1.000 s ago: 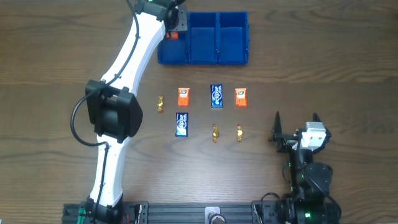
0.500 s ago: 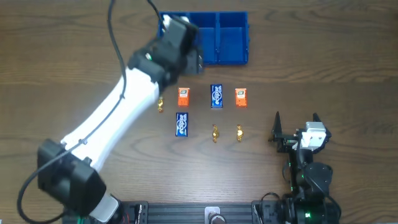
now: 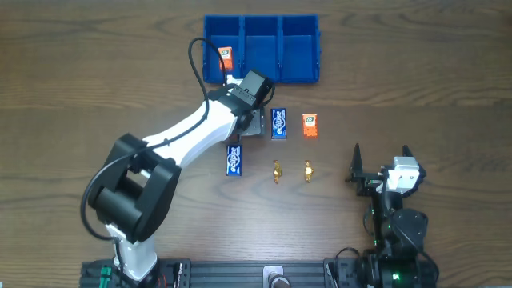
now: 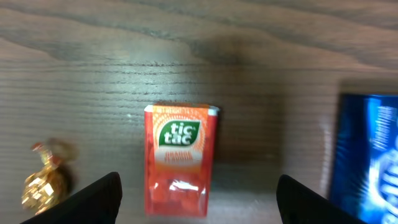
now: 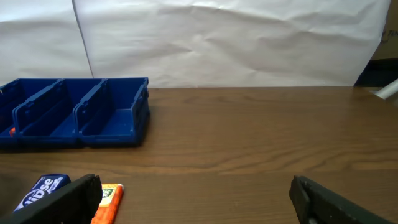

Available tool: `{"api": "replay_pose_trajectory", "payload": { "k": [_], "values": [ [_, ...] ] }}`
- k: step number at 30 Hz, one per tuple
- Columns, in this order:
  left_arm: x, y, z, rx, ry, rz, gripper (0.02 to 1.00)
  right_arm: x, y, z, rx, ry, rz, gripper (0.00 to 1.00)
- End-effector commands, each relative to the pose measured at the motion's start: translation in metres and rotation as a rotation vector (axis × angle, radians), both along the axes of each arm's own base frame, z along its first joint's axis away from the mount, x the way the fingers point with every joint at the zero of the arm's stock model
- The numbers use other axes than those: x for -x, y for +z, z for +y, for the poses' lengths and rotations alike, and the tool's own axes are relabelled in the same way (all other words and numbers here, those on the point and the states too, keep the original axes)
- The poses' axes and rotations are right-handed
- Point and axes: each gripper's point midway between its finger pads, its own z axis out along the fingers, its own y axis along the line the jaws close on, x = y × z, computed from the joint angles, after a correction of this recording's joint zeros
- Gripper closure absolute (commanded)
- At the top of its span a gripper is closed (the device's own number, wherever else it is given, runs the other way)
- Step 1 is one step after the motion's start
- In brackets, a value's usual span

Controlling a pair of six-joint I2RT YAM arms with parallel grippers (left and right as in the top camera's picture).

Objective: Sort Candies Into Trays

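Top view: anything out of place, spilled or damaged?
Nothing stands out. One orange box lies in the tray's left compartment. The rest lie apart and flat on the table, with nothing spilled or visibly damaged.

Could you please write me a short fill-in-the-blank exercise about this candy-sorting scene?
1. The blue plastic tray has ___ compartments.
2. One orange mint box lies in the tray's ___ compartment.
3. The left gripper hovers over a second orange mint box, which sits between a gold-wrapped candy and a ___ packet.
4. The right gripper rests with its jaws ___.
Missing words: three; left; blue; open.
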Motion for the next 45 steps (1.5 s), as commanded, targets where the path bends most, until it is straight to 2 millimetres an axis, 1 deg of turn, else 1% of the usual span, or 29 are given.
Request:
{"api": "replay_pose_trajectory", "payload": {
  "k": [1, 3, 5, 6, 8, 9, 10, 12, 17, 18, 20, 23, 25, 27, 29, 31, 32, 33, 36, 38, 40, 41, 42, 45],
  "values": [
    [-0.002, -0.018, 0.006, 0.003, 0.034, 0.046, 0.22, 0.0, -0.001, -0.001, 0.014, -0.001, 0.001, 0.003],
    [-0.002, -0.023, 0.007, -0.002, 0.034, 0.053, 0.231, 0.0, -0.001, -0.001, 0.014, -0.002, 0.001, 0.003],
    [-0.002, -0.027, 0.008, -0.006, 0.035, 0.059, 0.268, 0.0, -0.001, -0.001, 0.014, -0.001, 0.001, 0.003],
    [-0.002, -0.027, 0.008, -0.005, 0.037, 0.061, 0.314, 0.0, -0.001, -0.001, 0.014, -0.002, 0.001, 0.003],
    [-0.003, -0.027, 0.009, 0.003, 0.041, 0.067, 0.459, 0.0, -0.001, -0.001, 0.014, -0.002, 0.001, 0.003],
    [-0.003, -0.028, 0.01, 0.011, 0.044, 0.072, 0.511, 0.0, -0.001, -0.001, 0.014, -0.001, 0.001, 0.003],
    [-0.004, -0.028, 0.011, 0.014, 0.047, 0.075, 0.518, 0.0, -0.001, -0.001, 0.014, -0.001, 0.001, 0.003],
    [-0.004, -0.028, 0.012, 0.017, 0.049, 0.077, 0.494, 0.0, -0.001, -0.001, 0.014, -0.001, 0.001, 0.003],
    [-0.005, -0.028, 0.011, 0.019, 0.048, 0.072, 0.509, 0.0, -0.001, -0.001, 0.014, -0.001, 0.001, 0.003],
    [-0.004, -0.029, 0.012, 0.018, 0.048, 0.073, 0.535, 0.0, -0.001, -0.001, 0.014, -0.001, 0.001, 0.003],
    [-0.001, -0.034, 0.014, 0.017, 0.049, 0.077, 0.627, 0.0, -0.001, -0.001, 0.014, -0.001, 0.001, 0.003],
    [0.001, -0.036, 0.014, 0.018, 0.049, 0.082, 0.7, 0.0, -0.001, -0.001, 0.014, -0.002, 0.001, 0.003],
    [-0.004, -0.032, 0.012, 0.031, 0.049, 0.062, 0.709, 0.0, -0.001, -0.001, 0.014, -0.002, 0.001, 0.003],
    [-0.012, -0.02, 0.009, 0.055, 0.051, 0.024, 0.711, 0.0, -0.001, -0.001, 0.014, -0.001, 0.001, 0.003],
    [-0.028, 0.014, 0.008, 0.088, 0.062, -0.065, 0.713, 0.0, -0.001, -0.001, 0.014, -0.002, 0.001, 0.003],
    [-0.046, 0.058, 0.009, 0.101, 0.051, -0.18, 0.704, 0.0, -0.001, -0.001, 0.014, -0.001, 0.001, 0.003],
    [-0.054, 0.077, 0.01, 0.102, 0.047, -0.226, 0.702, 0.0, -0.001, -0.001, 0.014, -0.001, 0.001, 0.003],
    [-0.066, 0.107, 0.013, 0.099, 0.041, -0.29, 0.693, 0.0, -0.001, -0.001, 0.014, -0.001, 0.001, 0.003],
    [-0.092, 0.158, 0.023, 0.076, 0.039, -0.372, 0.684, 0.0, -0.001, -0.001, 0.014, -0.001, 0.001, 0.003],
    [-0.115, 0.181, 0.032, 0.063, 0.038, -0.399, 0.687, 0.0, -0.001, -0.001, 0.014, -0.001, 0.001, 0.003],
    [-0.133, 0.186, 0.039, 0.055, 0.035, -0.392, 0.689, 0.0, -0.001, -0.001, 0.014, -0.001, 0.001, 0.003],
    [-0.145, 0.182, 0.043, 0.044, 0.045, -0.375, 0.687, 0.0, -0.001, -0.001, 0.014, -0.002, 0.001, 0.003],
    [-0.152, 0.176, 0.046, 0.034, 0.05, -0.359, 0.684, 0.0, -0.001, -0.001, 0.014, -0.001, 0.001, 0.003],
    [-0.17, 0.151, 0.05, 0.003, 0.056, -0.308, 0.673, 0.0, -0.001, -0.001, 0.014, -0.001, 0.001, 0.003]
  ]
}}
